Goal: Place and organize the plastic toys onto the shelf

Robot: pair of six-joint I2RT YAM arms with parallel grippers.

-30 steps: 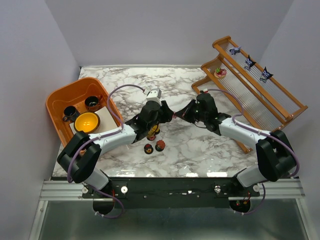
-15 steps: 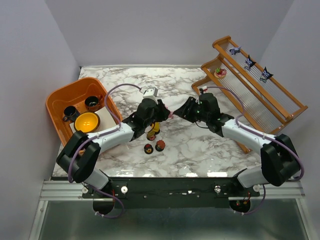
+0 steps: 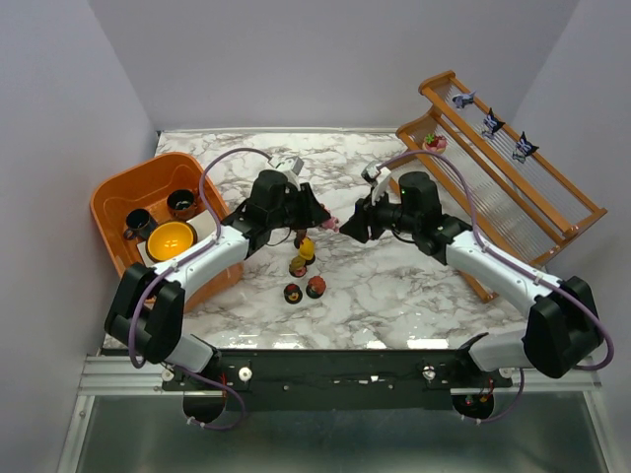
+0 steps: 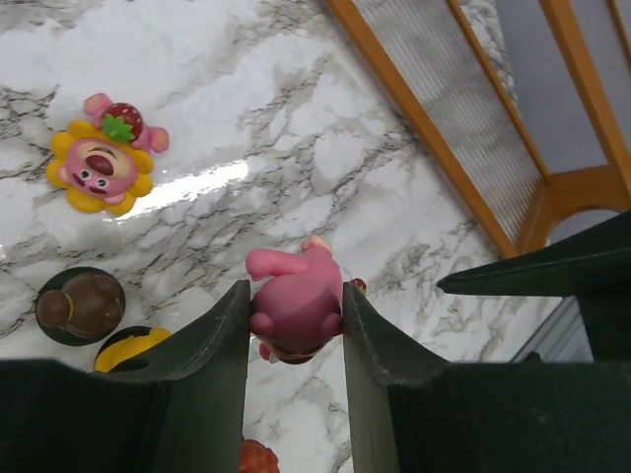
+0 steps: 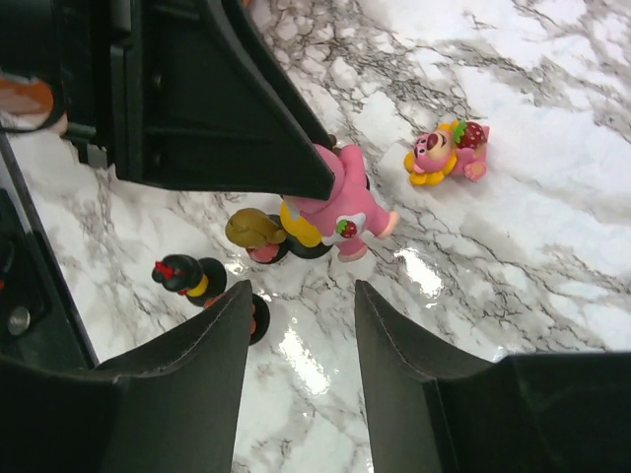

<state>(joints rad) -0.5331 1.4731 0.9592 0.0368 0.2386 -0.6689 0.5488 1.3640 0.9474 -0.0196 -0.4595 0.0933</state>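
Note:
A pink plastic toy (image 4: pixel 294 305) hangs above the marble table, pinched between the fingers of my left gripper (image 3: pixel 320 219). My right gripper (image 3: pixel 352 225) faces it from the right, a little apart, open and empty (image 5: pixel 301 291). Below lie a yellow-petalled pink toy (image 5: pixel 444 153), a brown-headed figure (image 5: pixel 254 232) and a black one with a red bow (image 5: pixel 182 276). More toys (image 3: pixel 304 288) stand near the table's middle. The shelf (image 3: pixel 552 197) stands at the right, with three purple-black toys (image 3: pixel 490 123) on its upper rods and a pink one (image 3: pixel 434 143) on the lower.
An orange tub (image 3: pixel 113 197) at the left holds two dark cups and a yellow bowl (image 3: pixel 172 240). The shelf's wooden leg (image 3: pixel 481 288) reaches toward the right arm. Grey walls close in the table at the back and sides.
The right gripper, shut a second ago, has opened and drawn back slightly. The left gripper has shut on the pink toy and lifted it toward the far side.

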